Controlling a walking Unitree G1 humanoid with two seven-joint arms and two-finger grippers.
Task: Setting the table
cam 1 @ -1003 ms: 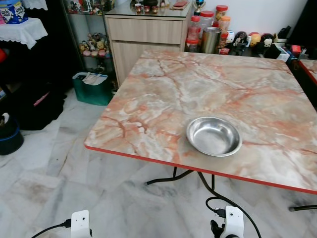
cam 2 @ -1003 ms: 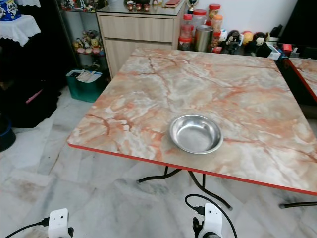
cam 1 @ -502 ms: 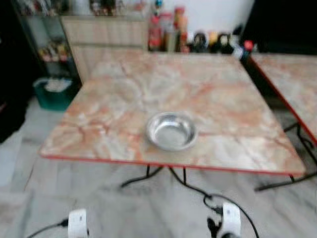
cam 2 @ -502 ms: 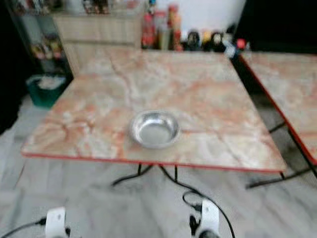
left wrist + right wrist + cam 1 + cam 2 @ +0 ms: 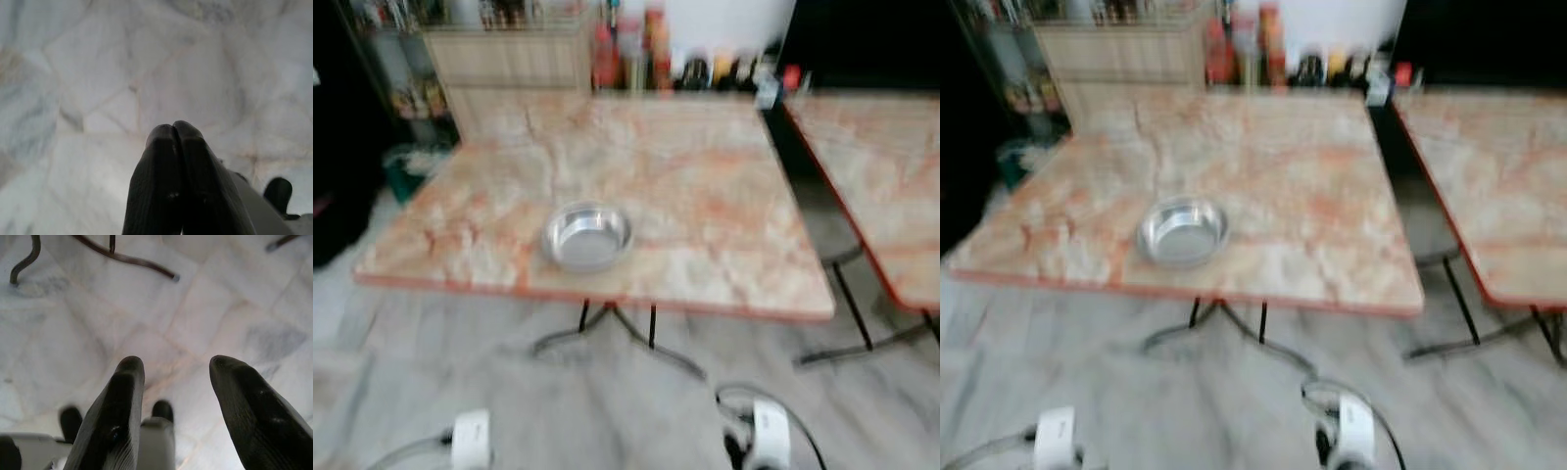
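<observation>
Hanging low at the robot's left, the left gripper (image 5: 173, 128) is pointing down at the pale marble floor (image 5: 88, 73), its two black fingers (image 5: 159, 186) clenched tip to tip with nothing between them. In the head views the left arm's white wrist housing (image 5: 471, 439) is showing at the lower edge, above the same floor. Further out on that side, a dark green bin (image 5: 403, 168) is sitting on the floor against a glass shelf unit, blurred.

Ahead, a marble-patterned bench (image 5: 705, 196) with a red edge is taking up the middle of the scene, and the steel bowl (image 5: 586, 236) is resting upright on it, toward the near-middle part of the top, set back a little from the near edge. The bowl is looking empty, though the blur makes that hard to confirm. Black bent metal legs (image 5: 617, 328) are standing under the bench. Behind its far edge a wooden cabinet (image 5: 509, 61) and a row of bottles and jars (image 5: 631, 54) are lining the wall.

At the right, a second marble bench (image 5: 881, 186) is standing beside the first, with a dark gap between them. The right gripper (image 5: 177, 377) is hanging over the floor near the bench legs, its fingers (image 5: 115, 421) released and spread well apart, holding nothing.
</observation>
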